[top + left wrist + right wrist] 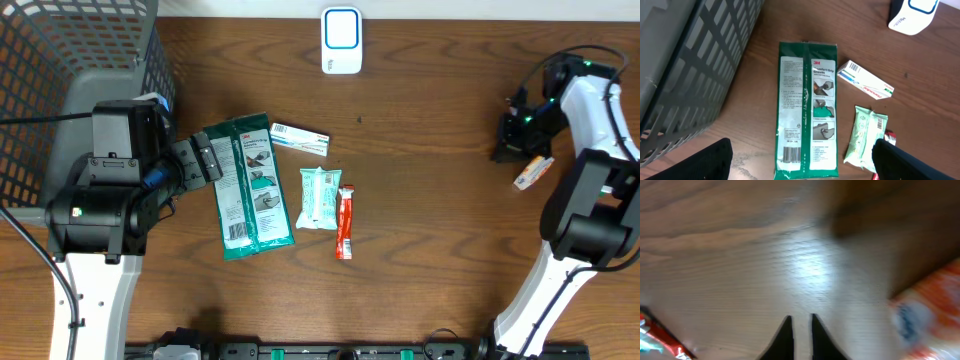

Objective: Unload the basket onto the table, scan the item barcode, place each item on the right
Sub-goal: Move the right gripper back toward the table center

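Several packaged items lie mid-table: a green glove packet (245,185) with its barcode (791,152) facing up, a white box (300,137), a pale green wipes packet (320,197) and a red stick pack (344,222). My left gripper (205,160) hovers open at the glove packet's left edge, and the packet lies between its fingers (802,160) in the left wrist view. At the far right, my right gripper (515,140) is beside an orange-and-white packet (533,172). Its jaws (801,322) are almost together with nothing between them, and the packet (925,315) is a blur to their right.
A white and blue scanner (341,40) stands at the table's back edge, also visible in the left wrist view (914,15). A grey mesh basket (85,50) fills the back left corner, close behind the left arm.
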